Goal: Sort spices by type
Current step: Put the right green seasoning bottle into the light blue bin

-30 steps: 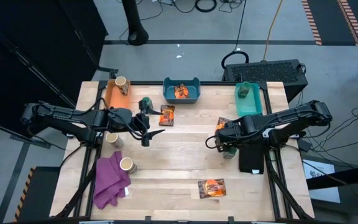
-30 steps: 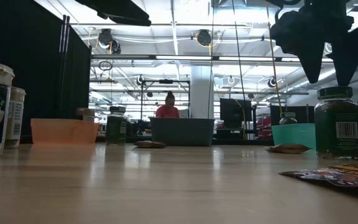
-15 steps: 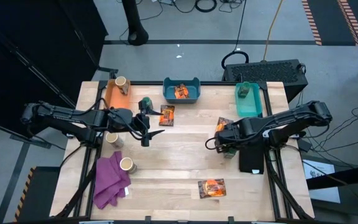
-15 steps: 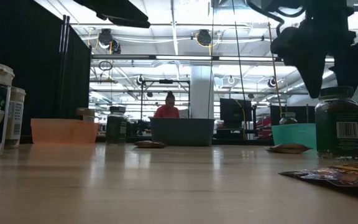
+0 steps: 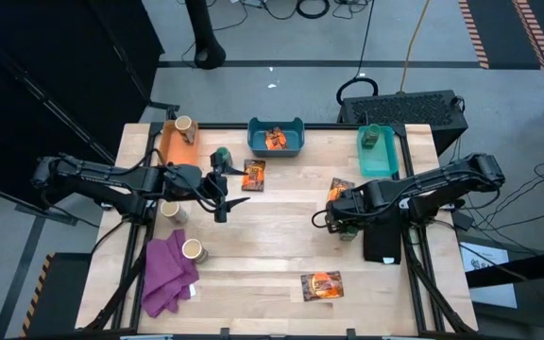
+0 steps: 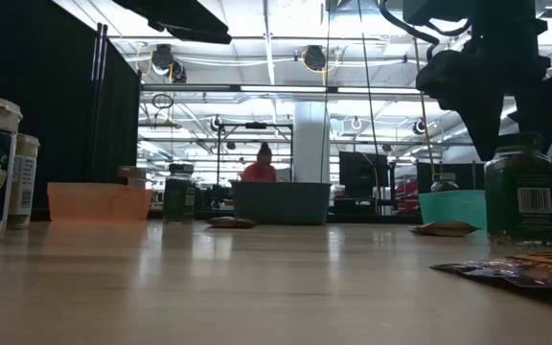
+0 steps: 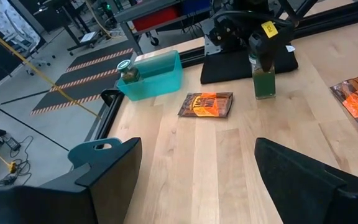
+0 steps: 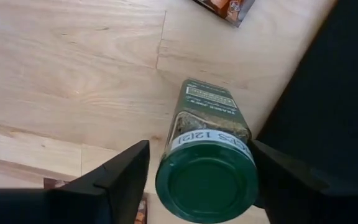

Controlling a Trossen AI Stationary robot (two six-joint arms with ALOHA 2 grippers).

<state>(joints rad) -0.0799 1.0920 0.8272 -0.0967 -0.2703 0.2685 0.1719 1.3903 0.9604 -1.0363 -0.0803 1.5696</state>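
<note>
A dark-green jar point(image 8: 205, 155) stands upright by the black mat point(image 5: 382, 242), its lid between my right gripper's point(image 8: 207, 182) fingers point(image 8: 107, 183), which are open and close on both sides. It also shows as the green jar point(image 6: 520, 196) under the right gripper point(image 6: 517, 144). My left gripper point(image 5: 223, 195) hovers open and empty left of centre. Another green jar point(image 5: 220, 157) and a packet point(image 5: 254, 175) lie near it. Further packets point(image 5: 340, 188) point(image 5: 321, 285) and tan jars point(image 5: 170, 211) point(image 5: 194, 250) sit loose.
Along the far edge stand the orange bin point(image 5: 170, 146) with a tan jar, the blue bin point(image 5: 276, 148) with packets and the teal bin point(image 5: 378, 161) with a green jar. A purple cloth point(image 5: 168, 274) lies front left. A person point(image 6: 260, 165) is far behind.
My right gripper has sunk lower over the green jar and its fingers have drawn closer to the lid. The left arm has not moved.
</note>
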